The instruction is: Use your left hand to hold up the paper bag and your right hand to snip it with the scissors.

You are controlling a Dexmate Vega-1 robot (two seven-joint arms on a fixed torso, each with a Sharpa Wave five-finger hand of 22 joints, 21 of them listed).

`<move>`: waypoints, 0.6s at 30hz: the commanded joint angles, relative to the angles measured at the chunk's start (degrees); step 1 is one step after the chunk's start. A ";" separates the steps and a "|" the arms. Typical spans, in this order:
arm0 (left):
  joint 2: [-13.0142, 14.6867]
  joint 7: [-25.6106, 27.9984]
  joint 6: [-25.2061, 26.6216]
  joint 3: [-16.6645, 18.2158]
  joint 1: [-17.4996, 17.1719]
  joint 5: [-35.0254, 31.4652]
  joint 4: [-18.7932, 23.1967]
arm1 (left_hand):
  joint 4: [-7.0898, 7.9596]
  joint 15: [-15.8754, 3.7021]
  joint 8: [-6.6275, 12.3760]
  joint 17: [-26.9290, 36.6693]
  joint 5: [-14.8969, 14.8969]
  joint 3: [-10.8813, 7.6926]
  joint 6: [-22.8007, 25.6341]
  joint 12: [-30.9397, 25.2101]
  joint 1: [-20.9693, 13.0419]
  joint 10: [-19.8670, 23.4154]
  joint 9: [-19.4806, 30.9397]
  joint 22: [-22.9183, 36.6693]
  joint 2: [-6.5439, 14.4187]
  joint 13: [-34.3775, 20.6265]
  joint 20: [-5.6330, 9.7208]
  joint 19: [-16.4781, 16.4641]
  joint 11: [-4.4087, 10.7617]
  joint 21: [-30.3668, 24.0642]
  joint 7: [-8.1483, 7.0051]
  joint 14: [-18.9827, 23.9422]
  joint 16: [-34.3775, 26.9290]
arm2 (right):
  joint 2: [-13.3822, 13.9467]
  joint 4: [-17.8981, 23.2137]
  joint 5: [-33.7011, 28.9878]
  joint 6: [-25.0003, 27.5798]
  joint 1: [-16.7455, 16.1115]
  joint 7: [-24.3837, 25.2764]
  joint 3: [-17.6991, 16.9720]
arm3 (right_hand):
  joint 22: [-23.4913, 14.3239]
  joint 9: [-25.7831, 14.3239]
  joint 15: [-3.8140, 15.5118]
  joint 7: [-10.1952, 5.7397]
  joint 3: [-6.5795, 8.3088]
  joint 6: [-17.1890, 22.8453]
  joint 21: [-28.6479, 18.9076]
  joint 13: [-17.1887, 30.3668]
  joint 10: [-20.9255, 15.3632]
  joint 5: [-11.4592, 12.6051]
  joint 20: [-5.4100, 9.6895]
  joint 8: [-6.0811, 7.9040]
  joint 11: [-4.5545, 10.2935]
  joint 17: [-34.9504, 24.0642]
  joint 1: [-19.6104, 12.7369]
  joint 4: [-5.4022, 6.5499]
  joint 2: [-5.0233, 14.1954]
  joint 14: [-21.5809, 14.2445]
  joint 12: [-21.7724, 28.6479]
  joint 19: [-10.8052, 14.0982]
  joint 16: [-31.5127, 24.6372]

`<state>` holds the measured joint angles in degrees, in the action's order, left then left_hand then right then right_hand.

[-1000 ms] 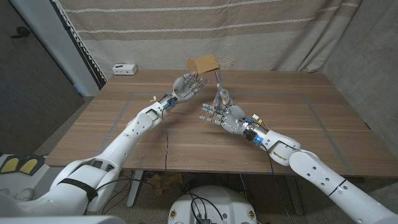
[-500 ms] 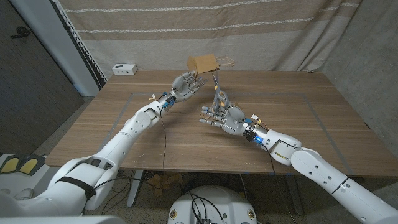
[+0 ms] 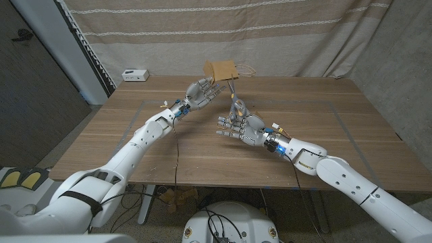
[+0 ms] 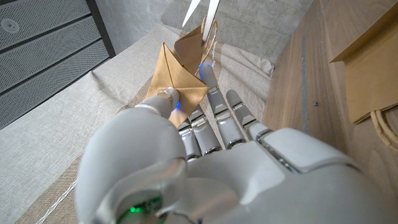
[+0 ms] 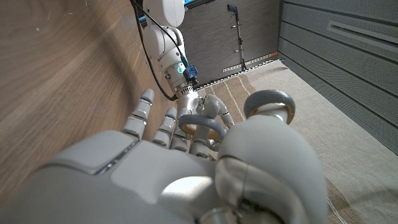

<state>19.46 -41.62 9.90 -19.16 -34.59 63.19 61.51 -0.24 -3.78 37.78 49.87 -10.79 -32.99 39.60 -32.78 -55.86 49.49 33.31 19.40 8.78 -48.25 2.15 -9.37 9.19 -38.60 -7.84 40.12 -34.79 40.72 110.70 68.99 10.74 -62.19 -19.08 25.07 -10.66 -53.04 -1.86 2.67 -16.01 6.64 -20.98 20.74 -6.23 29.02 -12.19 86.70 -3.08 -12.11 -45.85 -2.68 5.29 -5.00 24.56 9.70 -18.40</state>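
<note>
Since a second ago the scissors (image 3: 233,93) have tipped more upright and their blades have shifted slightly left at the lower right corner of the paper bag (image 3: 220,69). That bag is small, tan and creased, folded to sharp corners in the left wrist view, with a thin cord handle trailing from it. It hangs in the air above the far side of the table (image 3: 317,135), pinched from below between the thumb and fingertips of the left hand (image 3: 202,93). Whether the blades touch the paper cannot be told. Grey scissor loops sit in the right hand (image 3: 241,127), its thumb through 1 loop, other fingers spread. More brown paper (image 4: 372,74) shows against the wood in the left wrist view, cut off at the frame edge.
</note>
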 commanded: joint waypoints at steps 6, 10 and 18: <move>-0.64 -2.19 -0.13 -0.49 1.19 -0.37 -2.64 | -0.10 -9.18 -0.12 -0.25 0.05 0.19 6.25 0.13 -2.84 3.52 2.61 -0.32 2.84 -0.49 1.99 0.39 3.10 -0.86 -4.70 -0.67 -0.30 | 0.04 -1.02 0.34 2.08 1.80 -0.45 0.48 | -0.18 0.09 -0.28 0.19 -0.17 -0.12 0.25 0.02 -0.26 -0.03 -0.22 0.52 -0.56 -0.22 0.19 -0.29 -0.05 -0.22 -0.24 -0.05 0.39; -0.79 -2.56 -0.18 -0.48 1.36 -0.48 -3.12 | -0.10 -9.18 -0.27 -0.36 0.04 0.23 6.15 0.14 -2.86 3.63 2.53 -0.55 2.87 -0.65 1.91 0.51 3.09 -1.09 -4.69 -0.77 -0.38 | -0.26 -1.53 0.61 2.41 2.15 -0.99 0.68 | -0.19 0.11 -0.28 0.21 -0.16 -0.18 0.36 0.02 -0.29 -0.04 -0.22 0.53 -0.58 -0.22 0.20 -0.30 -0.04 -0.31 -0.30 0.00 0.42; -0.70 -3.07 0.87 -0.65 1.70 -0.57 -3.58 | -0.06 -9.21 -0.24 -0.57 0.02 0.22 6.42 0.23 -2.90 3.80 2.57 -0.93 2.87 -0.78 2.01 0.63 3.10 -1.50 -4.70 -0.93 -0.47 | -1.98 -3.27 0.97 2.61 2.77 -1.98 1.72 | -0.20 0.03 -0.24 0.11 -0.16 -0.25 0.58 0.01 -0.28 -0.05 -0.23 0.64 -0.54 -0.22 0.24 -0.32 -0.04 -0.21 -0.42 0.02 0.58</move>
<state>18.93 -43.73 9.76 -19.59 -33.42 62.67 58.92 -0.24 -3.78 37.12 49.34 -10.78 -32.99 40.01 -32.28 -55.86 49.48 33.30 18.49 8.78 -48.33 2.36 -8.97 9.19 -39.66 -7.44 39.51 -34.79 40.29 109.19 69.56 12.74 -60.38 -20.03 25.76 -10.67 -52.69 -1.85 2.66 -16.02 6.64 -20.54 20.74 -6.44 29.02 -12.18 86.89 -3.29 -12.11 -45.85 -2.68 5.29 -5.00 24.33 9.71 -17.99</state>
